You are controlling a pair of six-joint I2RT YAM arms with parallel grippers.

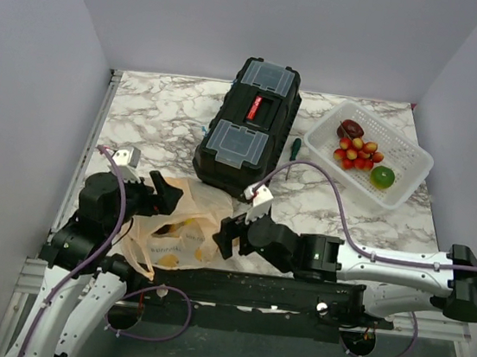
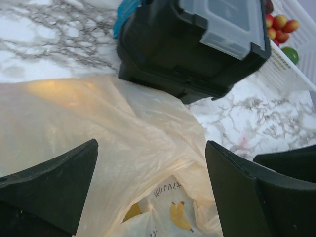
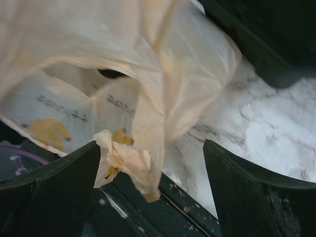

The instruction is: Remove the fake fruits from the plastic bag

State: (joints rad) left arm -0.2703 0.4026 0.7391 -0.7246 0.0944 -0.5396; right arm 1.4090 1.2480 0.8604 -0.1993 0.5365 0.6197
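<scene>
The plastic bag [image 1: 179, 223] lies crumpled at the near edge, between the two arms. Yellow fruit [image 1: 168, 259] is printed on its skin, and a yellow piece [image 2: 131, 212] shows in its mouth. My left gripper [image 1: 163, 194] is open, with its fingers spread on either side of the bag's top [image 2: 108, 128]. My right gripper [image 1: 229, 237] is open at the bag's right side, and a twisted flap of the bag [image 3: 133, 163] hangs between its fingers. A dark purple fruit [image 1: 350, 129], a grape cluster [image 1: 358, 151] and a green fruit [image 1: 382, 176] lie in the white basket [image 1: 407, 186].
A black toolbox [image 1: 247, 127] stands just behind the bag and also shows in the left wrist view [image 2: 197, 44]. A green-handled screwdriver [image 1: 293, 150] lies between the toolbox and the basket. The table's front rail [image 3: 197, 217] runs under the right gripper.
</scene>
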